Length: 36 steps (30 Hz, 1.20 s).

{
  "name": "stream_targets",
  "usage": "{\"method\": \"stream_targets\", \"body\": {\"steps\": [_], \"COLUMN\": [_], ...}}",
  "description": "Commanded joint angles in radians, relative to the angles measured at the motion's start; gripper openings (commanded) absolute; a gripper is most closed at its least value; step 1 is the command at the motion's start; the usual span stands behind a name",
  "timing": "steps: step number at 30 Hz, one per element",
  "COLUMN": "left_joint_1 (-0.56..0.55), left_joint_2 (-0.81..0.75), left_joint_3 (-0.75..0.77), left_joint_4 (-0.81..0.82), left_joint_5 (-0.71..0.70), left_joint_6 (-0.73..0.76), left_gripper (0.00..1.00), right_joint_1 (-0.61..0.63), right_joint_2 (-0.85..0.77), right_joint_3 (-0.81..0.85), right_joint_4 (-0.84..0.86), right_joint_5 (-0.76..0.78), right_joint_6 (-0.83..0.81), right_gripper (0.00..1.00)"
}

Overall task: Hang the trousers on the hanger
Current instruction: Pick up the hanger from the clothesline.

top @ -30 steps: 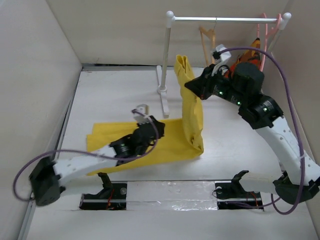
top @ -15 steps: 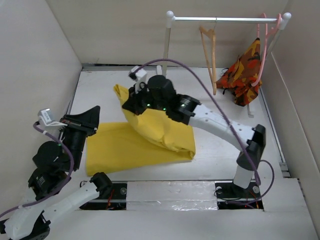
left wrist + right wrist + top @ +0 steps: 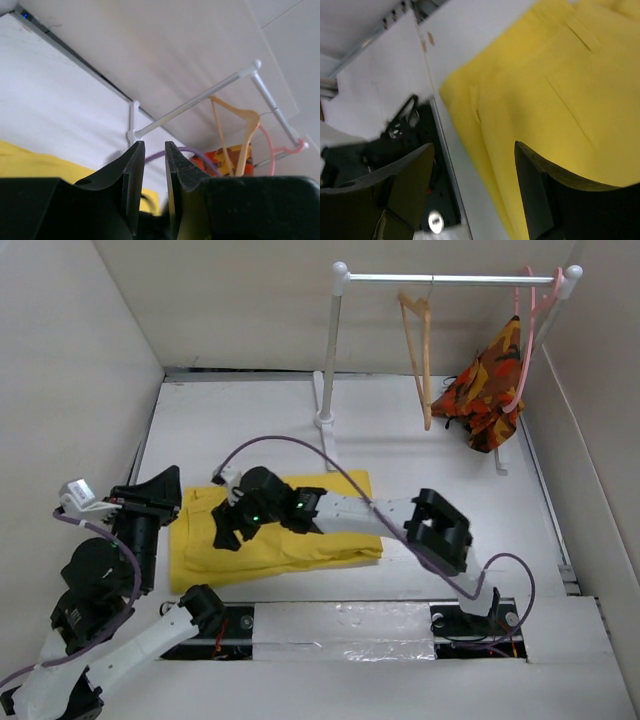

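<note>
Trousers (image 3: pixel 300 552) lying flat, directly beneath right pincer (image 3: pixel 472 150), jaws spread

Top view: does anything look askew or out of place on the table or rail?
Nothing spilled or damaged. The trousers lie folded on the table, off the hanger, which hangs bare and turned edge-on on the rail. The patterned garment sags bunched from the pink hanger.

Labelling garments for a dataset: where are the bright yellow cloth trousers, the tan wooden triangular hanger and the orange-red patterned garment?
Bright yellow cloth trousers (image 3: pixel 290 552): top view, near folded edge.
Tan wooden triangular hanger (image 3: pixel 424 370): top view, long side bar.
Orange-red patterned garment (image 3: pixel 487 390): top view, cloth centre.
</note>
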Motion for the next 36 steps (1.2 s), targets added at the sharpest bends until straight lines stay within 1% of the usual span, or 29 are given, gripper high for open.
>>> {"method": "stream_targets", "body": {"steps": [1, 2, 3, 4, 5, 6, 7, 8, 9, 10, 11, 12, 13, 15, 16, 17, 18, 19, 20, 21, 22, 23, 25, 26, 27, 30, 32, 34, 36], "left_joint_1": [0.001, 0.001, 0.001, 0.001, 0.001, 0.001, 0.001, 0.001, 0.001, 0.001, 0.001, 0.001, 0.001, -0.028, -0.048, -0.083, -0.097, -0.111, -0.125, -0.152, -0.166, -0.181, -0.215, -0.224, -0.233, -0.278, -0.293, -0.304, -0.313], "left_joint_2": [0.026, 0.053, 0.072, 0.092, 0.140, 0.167, 0.196, 0.260, 0.295, 0.337, 0.418, 0.460, 0.533, 0.598, 0.627, 0.671, 0.690, 0.708, 0.737, 0.750, 0.764, 0.788, 0.816, 0.842, 0.854, 0.909, 0.952, 0.978, 1.014], "left_joint_3": [-0.076, -0.096, -0.143, -0.170, -0.202, -0.234, -0.304, -0.338, -0.369, -0.415, -0.429, -0.435, -0.441, -0.440, -0.437, -0.437, -0.441, -0.449, -0.458, -0.467, -0.484, -0.489, -0.490, -0.489, -0.487, -0.481, -0.466, -0.455, -0.457], "left_joint_4": [0.013, 0.029, 0.067, 0.090, 0.111, 0.177, 0.217, 0.299, 0.347, 0.387, 0.426, 0.475, 0.524, 0.553, 0.559, 0.569, 0.575, 0.584, 0.598, 0.628, 0.644, 0.655, 0.671, 0.676, 0.690, 0.722, 0.727, 0.740, 0.766], "left_joint_5": [-0.015, 0.008, 0.064, 0.089, 0.115, 0.182, 0.213, 0.244, 0.306, 0.330, 0.345, 0.370, 0.385, 0.388, 0.373, 0.355, 0.342, 0.341, 0.339, 0.344, 0.345, 0.341, 0.338, 0.338, 0.339, 0.330, 0.324, 0.329, 0.347], "left_joint_6": [-0.028, -0.037, -0.047, -0.056, -0.088, -0.099, -0.105, -0.131, -0.137, -0.140, -0.143, -0.151, -0.149, -0.139, -0.137, -0.139, -0.142, -0.142, -0.142, -0.142, -0.142, -0.145, -0.149, -0.149, -0.149, -0.142, -0.143, -0.145, -0.149], "left_gripper": [0.21, 0.21, 0.22, 0.22, 0.22, 0.23, 0.23, 0.23, 0.23, 0.23, 0.23, 0.23, 0.20, 0.18, 0.16, 0.15, 0.13, 0.11, 0.09, 0.08, 0.06, 0.05, 0.02, 0.01, 0.00, 0.00, 0.00, 0.00, 0.00], "right_joint_1": [-0.110, -0.124, -0.138, -0.152, -0.176, -0.192, -0.204, -0.215, -0.215, -0.230, -0.230, -0.256, -0.267, -0.308, -0.328, -0.351, -0.380, -0.450, -0.491, -0.529, -0.567, -0.645, -0.725, -0.800, -0.833, -0.906, -0.916, -0.927, -0.940], "right_joint_2": [-0.293, -0.342, -0.430, -0.471, -0.508, -0.576, -0.618, -0.664, -0.715, -0.820, -0.870, -0.916, -0.997, -1.068, -1.100, -1.156, -1.180, -1.198, -1.221, -1.227, -1.226, -1.218, -1.168, -1.140, -1.084, -1.005, -0.955, -0.910, -0.869], "right_joint_3": [-0.206, -0.275, -0.341, -0.465, -0.521, -0.571, -0.665, -0.710, -0.743, -0.763, -0.768, -0.756, -0.707, -0.652, -0.626, -0.603, -0.557, -0.537, -0.518, -0.488, -0.472, -0.457, -0.417, -0.402, -0.389, -0.360, -0.359, -0.353, -0.328], "right_joint_4": [0.202, 0.216, 0.225, 0.237, 0.244, 0.242, 0.241, 0.251, 0.256, 0.210, 0.178, 0.134, 0.032, -0.069, -0.134, -0.162, -0.192, -0.233, -0.249, -0.262, -0.285, -0.298, -0.327, -0.339, -0.347, -0.339, -0.301, -0.264, -0.256], "right_joint_5": [0.034, 0.068, 0.088, 0.108, 0.129, 0.130, 0.137, 0.174, 0.198, 0.220, 0.263, 0.298, 0.335, 0.385, 0.418, 0.485, 0.517, 0.545, 0.594, 0.613, 0.628, 0.633, 0.604, 0.576, 0.500, 0.350, 0.296, 0.277, 0.240], "right_joint_6": [0.001, -0.002, -0.006, -0.006, -0.006, -0.006, -0.006, -0.001, -0.003, -0.016, -0.048, -0.068, -0.114, -0.153, -0.188, -0.203, -0.213, -0.225, -0.248, -0.256, -0.265, -0.285, -0.302, -0.309, -0.314, -0.329, -0.338, -0.345, -0.345], "right_gripper": [0.66, 0.52, 0.37, 0.21, 0.00, 0.00, 0.00, 0.00, 0.00, 0.00, 0.00, 0.00, 0.00, 0.00, 0.01, 0.09, 0.15, 0.24, 0.49, 0.61, 0.69, 0.78, 0.82, 0.82, 0.82, 0.82, 0.82, 0.82, 0.82]}}
